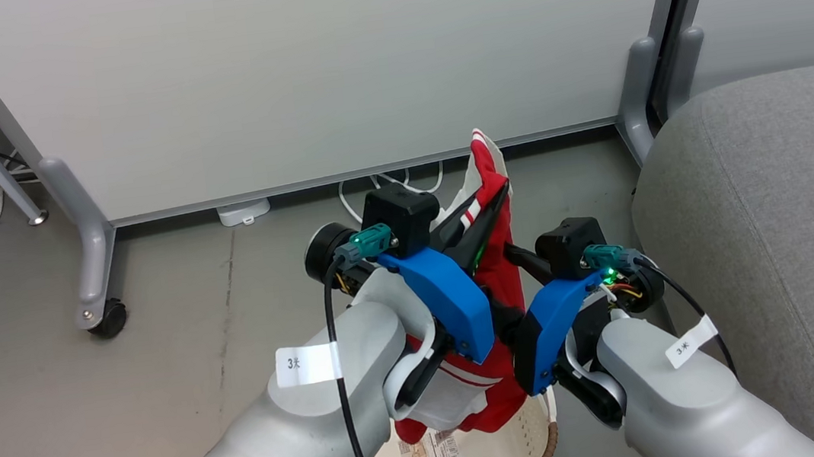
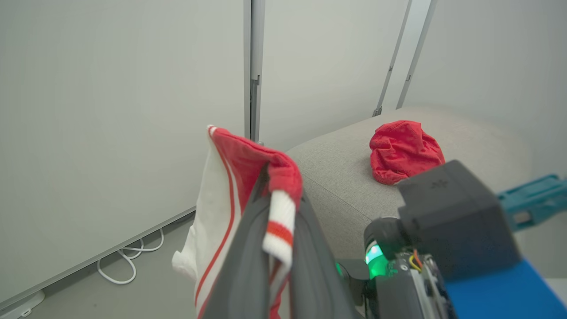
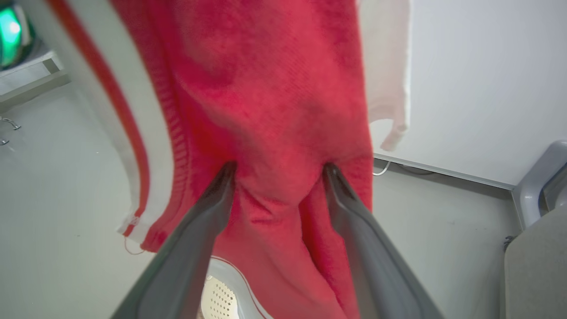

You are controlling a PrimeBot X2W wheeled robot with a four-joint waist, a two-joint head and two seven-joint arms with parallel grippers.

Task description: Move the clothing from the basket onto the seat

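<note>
Red-and-white striped garment (image 1: 499, 249) held aloft between the two arms, in front of a pale partition panel (image 1: 327, 61). In the head view its upper edge rises above both grippers. Its lower end hangs over the cream basket (image 1: 513, 450), whose perforated wall, brown woven rim and label sticker (image 1: 428, 453) show at the bottom edge.

Left gripper (image 1: 487, 223): closed on the garment. In the left wrist view its two dark fingers (image 2: 248, 261) clamp a white ribbed band with a red stripe near the top of the striped garment (image 2: 239, 164), and the rest of the cloth falls away on the far side of the fingers.

Right gripper (image 1: 516, 258): reaches into the cloth from the seat side, lower than the left. In the right wrist view its fingers (image 3: 212, 204) stand apart, tips dimpling the red knit (image 3: 274, 110), with a fold bulging between them. Whether this amounts to a firm hold cannot be told from so close a view. A part of the basket (image 3: 221, 299) shows below the fabric.

Grey upholstered seat (image 1: 760, 234): to the robot's right of the basket, apart from it. The plain red garment (image 2: 405, 150) lies crumpled on top of the seat (image 2: 336, 177), well apart from the striped one.

Floor: grey, with white cables (image 1: 386, 183) along the foot of the panel and a black caster (image 1: 109, 321) on the panel's leg at the left.
</note>
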